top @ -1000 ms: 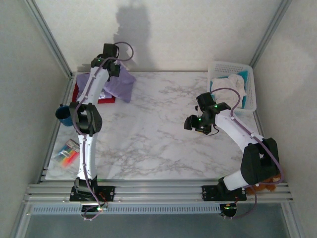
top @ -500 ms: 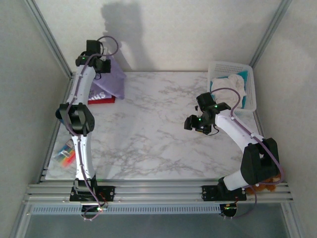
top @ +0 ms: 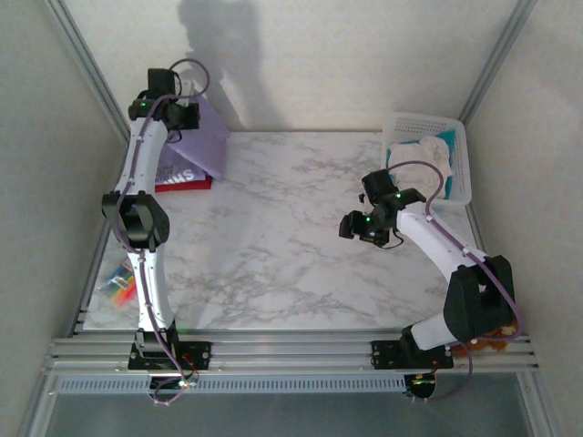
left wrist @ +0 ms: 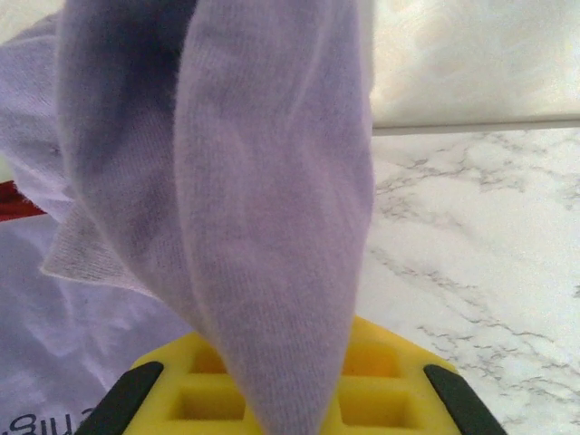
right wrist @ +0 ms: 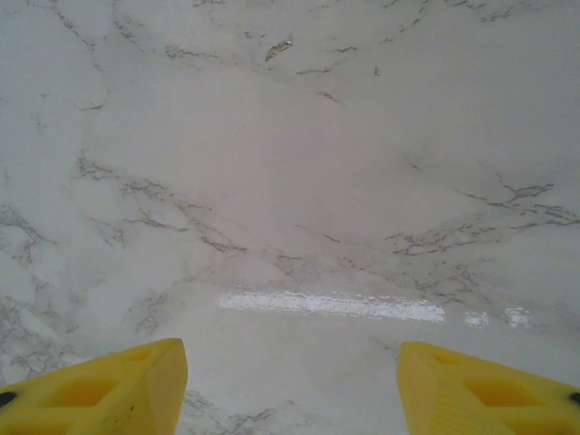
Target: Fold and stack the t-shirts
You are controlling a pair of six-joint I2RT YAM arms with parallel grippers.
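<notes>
Holding a bunch of the lettered purple t-shirt [top: 208, 137] up above the far-left corner of the tabletop [top: 273, 255], the left fingers [left wrist: 385, 376] are closed on the cloth. In the left wrist view it rises out of the yellow pair in a thick, loose fold. From above, the shirt hangs as a slack sheet. I cannot tell whether its lower edge is touching what lies beneath.

The lower part of the purple t-shirt [top: 178, 171] has its white print showing. Under it sits the red t-shirt [top: 187, 185], of which a thin edge shows along the near side. The red one looks compact and squared, so it is probably already folded.

The right fingers [right wrist: 109, 390] are spread wide and hold nothing. They hover over bare marble right of the middle of the tabletop, well apart from the shirts. A basket [top: 460, 159] at the far-right corner holds some white cloth [top: 424, 150].

My reading is that the task is well along but not finished. The hanging shirt is unfolded and bunched, and it is being laid onto the red one. With the other arm free and open, it is placed to help once the shirt is laid out. The soft cloth may sag or slip if held at one point.
</notes>
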